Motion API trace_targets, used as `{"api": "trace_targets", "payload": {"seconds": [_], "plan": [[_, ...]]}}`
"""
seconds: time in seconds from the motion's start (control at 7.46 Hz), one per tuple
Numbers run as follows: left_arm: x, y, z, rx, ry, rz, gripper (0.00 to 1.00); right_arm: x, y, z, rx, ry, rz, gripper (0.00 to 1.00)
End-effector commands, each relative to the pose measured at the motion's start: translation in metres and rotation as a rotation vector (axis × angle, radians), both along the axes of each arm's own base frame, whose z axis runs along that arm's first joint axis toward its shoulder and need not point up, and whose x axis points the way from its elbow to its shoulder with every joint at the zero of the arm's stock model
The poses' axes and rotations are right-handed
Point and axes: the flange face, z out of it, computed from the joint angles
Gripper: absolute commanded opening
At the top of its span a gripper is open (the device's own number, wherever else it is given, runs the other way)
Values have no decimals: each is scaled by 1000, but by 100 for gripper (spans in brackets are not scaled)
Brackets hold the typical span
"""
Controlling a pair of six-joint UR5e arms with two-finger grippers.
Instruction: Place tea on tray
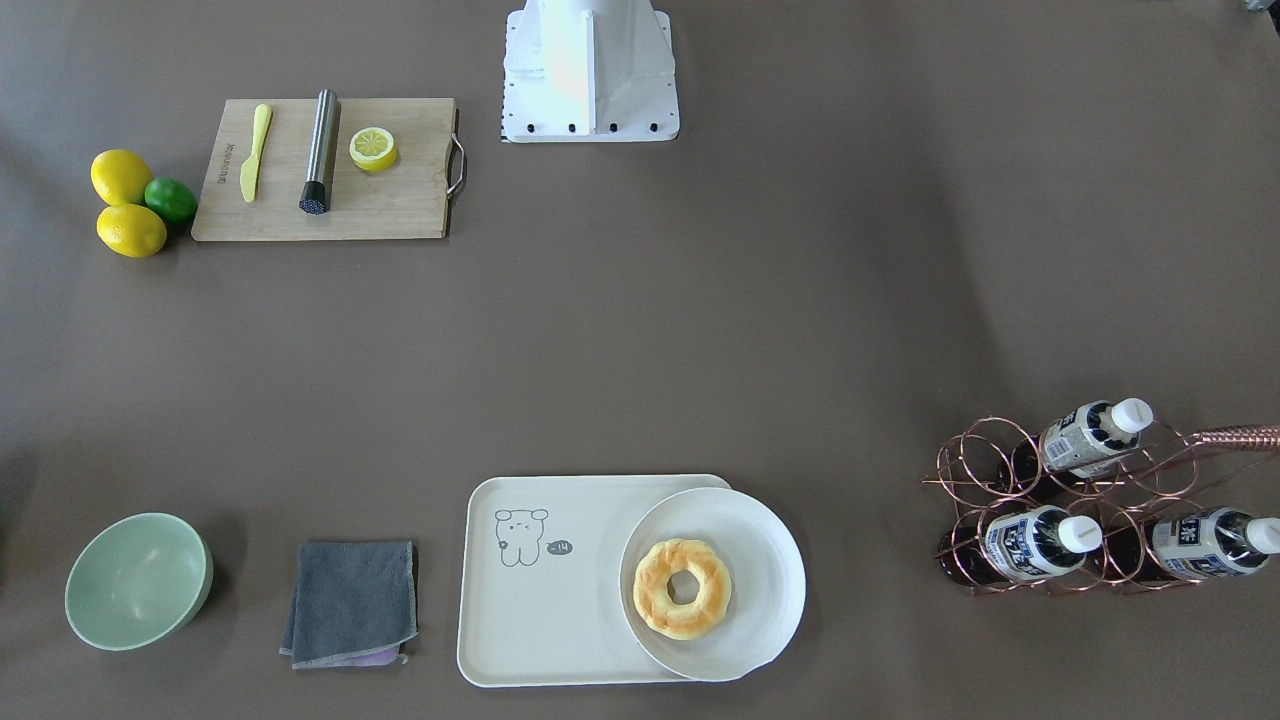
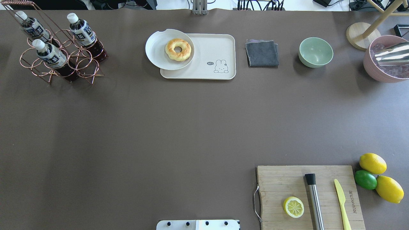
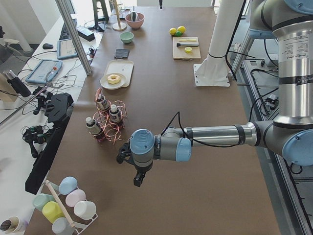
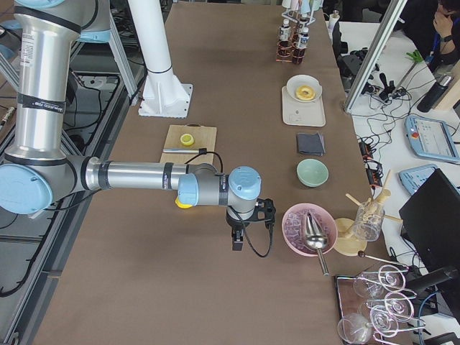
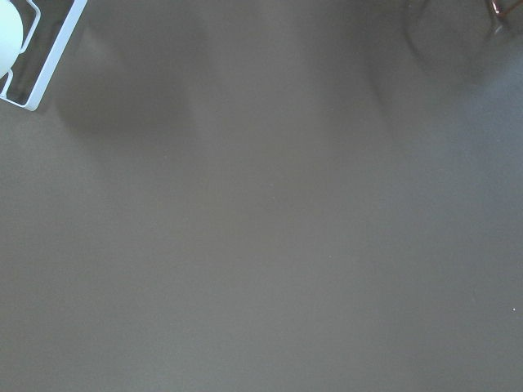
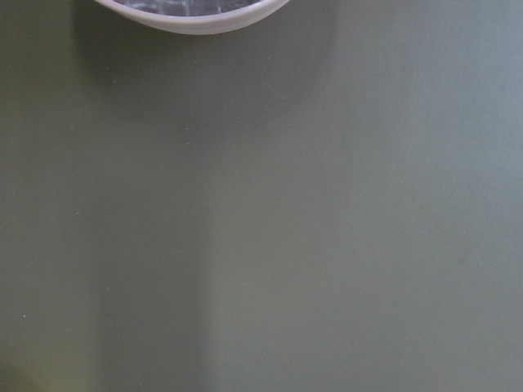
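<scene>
while the tea [image 2: 82, 31] sits tilted in the copper rack [image 2: 65, 56] with two twin bottles, well apart from the tray [image 2: 211, 51], left gripper [image 3: 139, 180] and right gripper [image 4: 236, 243] hang over the worktop [image 2: 159, 127], each well away from the tray. can't tell whether their jaws are open or closed.

A long table [image 2: 159, 127] with a matte brown top fills most views, lit evenly from above, with only faint, soft shadows. In the exterior left view a cluttered white side bench [image 3: 14, 105] runs down the left edge, beside a slanting aluminium post [image 3: 76, 36]. In the exterior right view a second white bench [image 4: 392, 154] lines the right edge, and grey floor [image 4: 29, 302] shows at lower left
</scene>
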Motion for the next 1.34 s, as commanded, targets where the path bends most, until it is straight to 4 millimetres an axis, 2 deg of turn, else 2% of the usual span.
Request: {"api": "trace_targets", "payload": {"seconds": [0.0,0.94,1.21], "plan": [[0,-1,-1,2,0,0,100,0,0,0,1,0,0,100],[0,0,2,-5,-3,-2,100,0,1,0,1,0,-1,100],[-2,-7,-11,24,1,-6,100,0,1,0,2,-2,-1,100]]}}
